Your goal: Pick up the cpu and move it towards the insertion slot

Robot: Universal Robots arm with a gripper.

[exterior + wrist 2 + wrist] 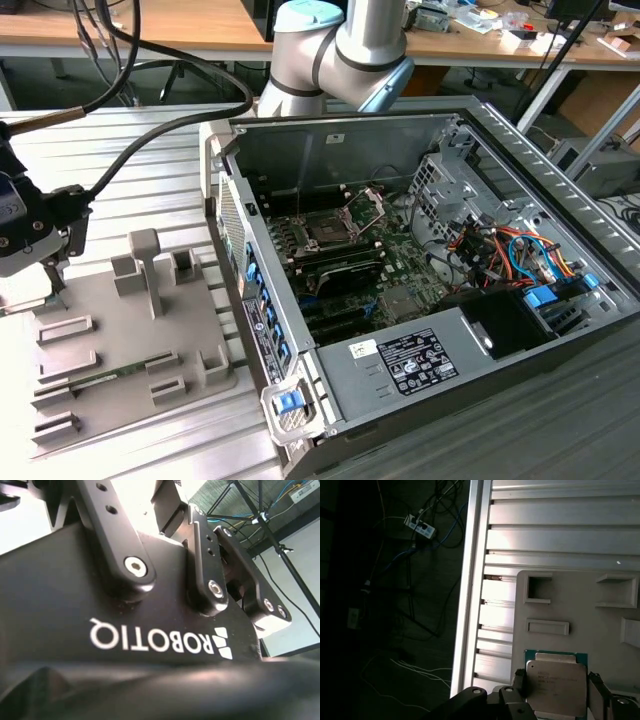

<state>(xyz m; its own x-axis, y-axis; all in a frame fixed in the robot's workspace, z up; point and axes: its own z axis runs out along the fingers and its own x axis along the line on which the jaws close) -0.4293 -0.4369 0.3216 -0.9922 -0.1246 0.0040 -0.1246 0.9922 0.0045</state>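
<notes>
The small flat square chip with a silvery-white metal top, the cpu (555, 687), is between the fingers of the claw, above a pale grey plastic plate with raised blocks (580, 615). A thin green rim shows along one edge of the chip.

In the first wrist view the black claw (556, 680) is at the chip. Its two fingers (519, 679) are apart, one on each side of the cpu, very close to its edges. I cannot tell if they press on it. The chip is lifted.

In the exterior view the claw is far over on the exterior view's left, at the left edge of the grey plate. The plate rests on a ribbed silver metal surface (150, 150). Thick black cables (170, 110) run across the surface to the claw.

On the exterior view's right stands an open grey computer case (400, 135) with a green board inside. The insertion slot (328, 232), a square socket with a dark middle and a silver frame, is on that board. Its hinged metal plate (368, 205) is tipped up. The slot is well apart from the cpu and the claw.

The pale grey and blue robot arm (345, 50) rises at the far side of the case.
</notes>
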